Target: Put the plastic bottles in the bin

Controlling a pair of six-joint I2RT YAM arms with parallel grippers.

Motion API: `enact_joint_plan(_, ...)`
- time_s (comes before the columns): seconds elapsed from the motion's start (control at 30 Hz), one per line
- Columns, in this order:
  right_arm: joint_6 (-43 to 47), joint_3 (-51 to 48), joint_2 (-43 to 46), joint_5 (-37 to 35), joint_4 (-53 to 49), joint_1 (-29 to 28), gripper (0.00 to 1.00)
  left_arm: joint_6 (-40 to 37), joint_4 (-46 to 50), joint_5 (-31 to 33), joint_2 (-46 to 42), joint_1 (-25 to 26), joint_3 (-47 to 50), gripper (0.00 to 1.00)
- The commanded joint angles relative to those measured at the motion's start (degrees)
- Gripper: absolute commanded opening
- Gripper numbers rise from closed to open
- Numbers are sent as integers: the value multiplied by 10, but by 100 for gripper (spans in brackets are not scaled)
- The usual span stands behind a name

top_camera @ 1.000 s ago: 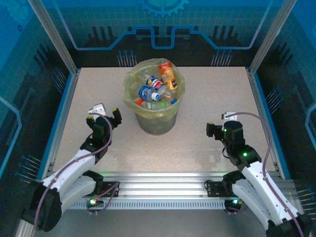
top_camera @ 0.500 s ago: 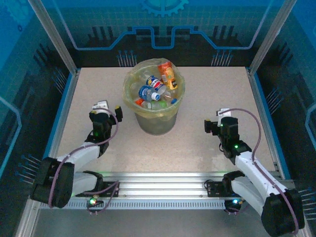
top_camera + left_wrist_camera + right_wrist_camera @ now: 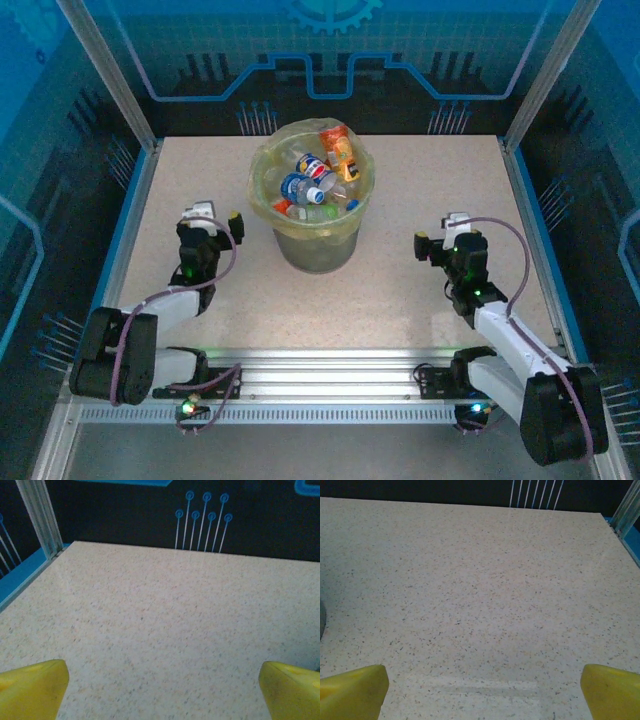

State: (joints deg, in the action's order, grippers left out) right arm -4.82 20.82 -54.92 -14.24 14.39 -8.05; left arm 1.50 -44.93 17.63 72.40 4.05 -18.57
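The speckled beige table (image 3: 420, 180) carries the bin (image 3: 318, 252), which stands upright on it, ahead of and between the left gripper (image 3: 213, 220) and the right gripper (image 3: 442, 240), nearer the left one.

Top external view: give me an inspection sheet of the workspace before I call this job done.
Surface: speckled beige table, bare around the bin.
Job's things: bin upright, liner over its rim; plastic bottles piled inside it, none seen on the table.
Clutter: nothing seen.
Grippers: left gripper open, holding nothing, left of the bin; right gripper open, holding nothing, right of the bin.
Cables: purple cable looping off the left arm, another off the right; no snag seen.
Surroundings: aluminium frame posts, blue printed panels, slotted rail at the near edge.
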Motion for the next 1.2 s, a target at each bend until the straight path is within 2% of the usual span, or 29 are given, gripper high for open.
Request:
enact_joint_plan(0.0, 8, -8, -19, 19, 44, 9, 100, 8, -52, -30, 22, -19, 23, 99)
enact_joint_plan(0.37, 36, 0, -68, 32, 88, 12, 100, 11, -151, -104, 166, -49, 4, 99)
enact_joint_plan(0.53, 46, -10, -82, 43, 124, 13, 100, 7, -93, -111, 163, -48, -23, 99)
enact_joint_plan(0.87, 84, -23, -155, 90, 232, 26, 100, 7, -97, -111, 163, -47, -22, 99)
enact_joint_plan(1.17, 77, -3, -214, 155, 277, 46, 100, 6, -97, -111, 163, -47, -22, 99)
